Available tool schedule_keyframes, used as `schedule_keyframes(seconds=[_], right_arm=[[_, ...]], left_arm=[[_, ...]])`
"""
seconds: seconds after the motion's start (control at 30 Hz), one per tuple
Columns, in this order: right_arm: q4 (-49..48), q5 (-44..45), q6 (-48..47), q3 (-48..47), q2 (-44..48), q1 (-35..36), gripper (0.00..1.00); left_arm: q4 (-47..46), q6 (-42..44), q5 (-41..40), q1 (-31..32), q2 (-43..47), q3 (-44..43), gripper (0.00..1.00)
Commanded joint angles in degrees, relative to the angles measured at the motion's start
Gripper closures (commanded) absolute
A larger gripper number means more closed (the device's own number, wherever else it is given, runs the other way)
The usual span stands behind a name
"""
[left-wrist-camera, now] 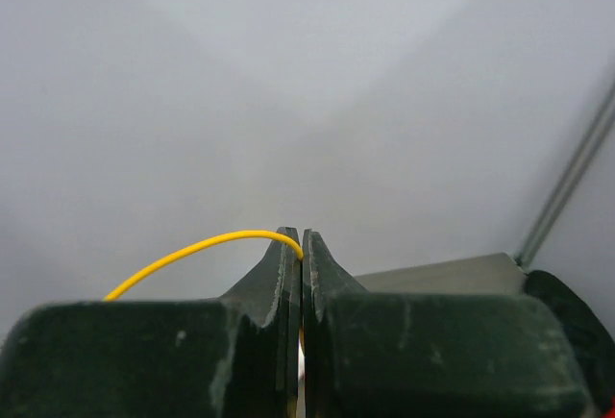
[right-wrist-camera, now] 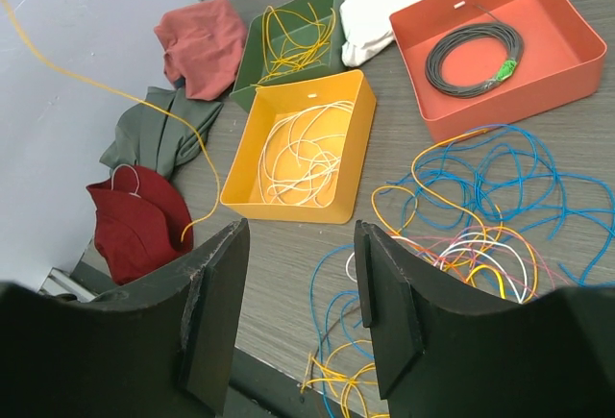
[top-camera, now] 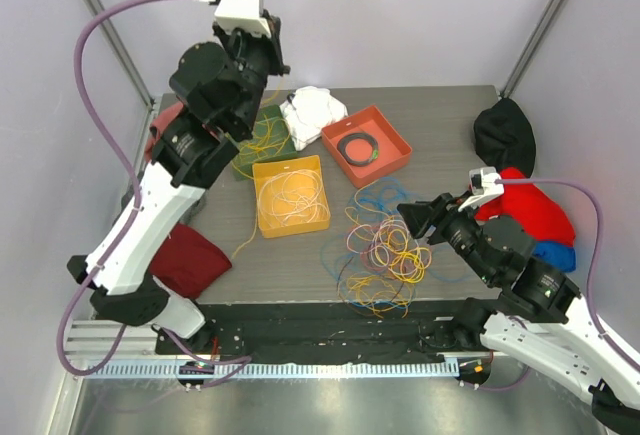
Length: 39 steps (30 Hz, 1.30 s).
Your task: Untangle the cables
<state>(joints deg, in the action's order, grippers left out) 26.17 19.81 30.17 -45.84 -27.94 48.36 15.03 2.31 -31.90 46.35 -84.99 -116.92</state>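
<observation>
Table [top-camera: 450,160]: walled in on three sides, cloths along the L and R edges. Open wood mid, back R and toward the near edge.

Heap of cables [top-camera: 385,250]: blue, yellow, pink and white loops, all mixed. Well below and near-L of R claw [right-wrist-camera: 300,245], nearest loops under its R finger. No single long axis, sprawl running fwd toward orange tray [right-wrist-camera: 548,24]. Well apart from L claw [left-wrist-camera: 301,237], so R arm nearer by far.

Trays, all L or fwd-L of R claw:
- yellow tray [right-wrist-camera: 288,209] to the L, w/ white cables
- green tray [right-wrist-camera: 252,77] beyond it, w/ yellow ones
- orange tray fwd-L, w/ black coil [right-wrist-camera: 432,61]

Yellow cable [right-wrist-camera: 144,101]: single strand, long axis steep. Up and L of R claw toward the raised L arm. Low end curled on table just L of yellow tray, near dark red cloth [right-wrist-camera: 135,226]. Looks apart from heap; full run not traceable.

L claw: pinched tight on that yellow cable, arcing off to one side. High up, facing back wall, nothing close.

R claw: parted mid-wide, nothing between fingers.

Judged: R claw for next pick, long drop near-L into heap. Risk of catching several loops at once. Room OK toward trays, tight at the near edge.
</observation>
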Motion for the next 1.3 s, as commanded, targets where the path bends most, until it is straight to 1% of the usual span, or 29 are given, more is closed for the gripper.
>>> schedule_keyframes(seconds=[0.0, 0.13, 0.23, 0.33, 0.37, 0.43, 0.47, 0.53, 0.57, 0.6, 0.67, 0.7, 0.87, 1.0, 1.1, 1.27], right_arm=[[-2.09, 0.49, -0.73, -0.65, 0.70, 0.07, 0.45], [-2.18, 1.02, -2.04, -0.82, 0.52, 0.16, 0.45], [-2.79, 1.28, -3.01, -0.56, -0.96, 0.16, 0.45], [-4.55, 0.14, -3.02, 0.75, -3.16, 0.16, 0.44], [-6.21, -0.38, -2.93, 1.71, -3.60, 0.07, 0.45], [-8.32, -2.14, -2.58, 2.69, -4.83, 0.16, 0.45], [-10.77, -2.58, -2.49, 3.47, -6.06, 0.16, 0.44], [-13.42, -3.81, -2.40, 4.01, -7.38, 0.07, 0.44], [-16.30, -4.34, -2.57, 4.44, -8.87, 0.16, 0.44], [-17.72, -4.95, -2.66, 4.45, -9.67, 0.16, 0.43], [-21.49, -6.54, -3.10, 4.19, -11.60, 0.16, 0.41], [-22.56, -6.80, -3.19, 3.84, -13.69, 0.16, 0.40], [-29.41, -11.89, -5.82, 1.73, -17.93, 0.16, 0.36], [-32.59, -14.10, -7.58, 1.02, -19.51, 0.07, 0.31], [-34.78, -13.84, -8.37, 1.28, -20.04, 0.16, 0.29], [-38.55, -13.40, -8.73, 2.07, -21.36, 0.16, 0.28]], left_arm=[[0.62, 3.41, -0.36, -4.50, -3.07, -8.91, 1.00], [-1.31, 4.99, -0.09, -7.14, -7.20, -14.38, 1.00], [-3.50, 5.34, 0.08, -7.85, -7.99, -15.26, 1.00], [-2.82, 2.98, 2.01, -8.03, -8.17, -14.91, 1.00], [-2.11, 0.44, 3.06, -7.94, -8.00, -14.65, 1.00], [-1.49, -1.94, 5.08, -7.94, -7.30, -12.91, 1.00], [-1.23, -6.30, 7.62, -7.94, -5.99, -12.02, 1.00], [-0.62, -10.02, 10.61, -7.76, -5.01, -11.13, 1.00], [0.52, -11.69, 13.59, -7.59, -4.40, -11.22, 1.00], [1.14, -15.02, 15.71, -7.15, -4.13, -11.39, 1.00], [2.28, -17.59, 20.62, -6.27, -3.69, -12.09, 1.00], [2.81, -19.34, 21.87, -4.88, -3.60, -12.62, 1.00], [6.85, -22.25, 27.85, 1.01, -4.31, -17.72, 1.00], [7.82, -27.26, 33.90, 2.34, -4.22, -18.52, 1.00], [7.91, -29.46, 35.50, 3.22, -3.87, -18.08, 1.00], [7.82, -31.66, 37.61, 4.45, -3.60, -17.55, 1.00]])
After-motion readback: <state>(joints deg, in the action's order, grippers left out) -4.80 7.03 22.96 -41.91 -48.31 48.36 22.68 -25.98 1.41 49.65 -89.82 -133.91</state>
